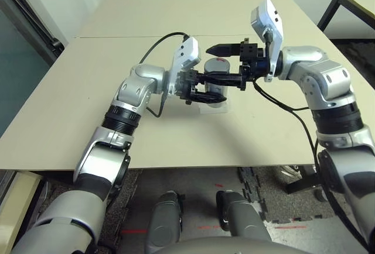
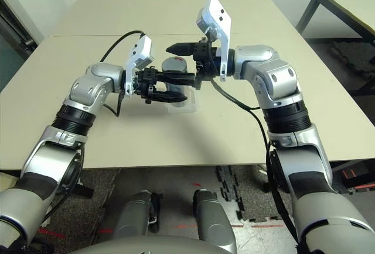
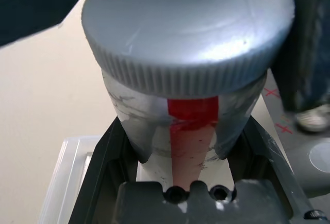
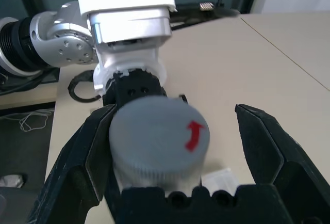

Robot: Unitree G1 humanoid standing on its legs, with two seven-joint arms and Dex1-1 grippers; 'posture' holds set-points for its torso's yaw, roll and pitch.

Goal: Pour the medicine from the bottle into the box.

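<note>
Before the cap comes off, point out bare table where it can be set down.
Bare table lies outside the left arm, and a wide patch stretches beyond both grippers to the far edge. Another lies between the box and the near edge. It is crowded mid-table: the left gripper holds the bottle above the box, and the right gripper brackets the cap.
</note>
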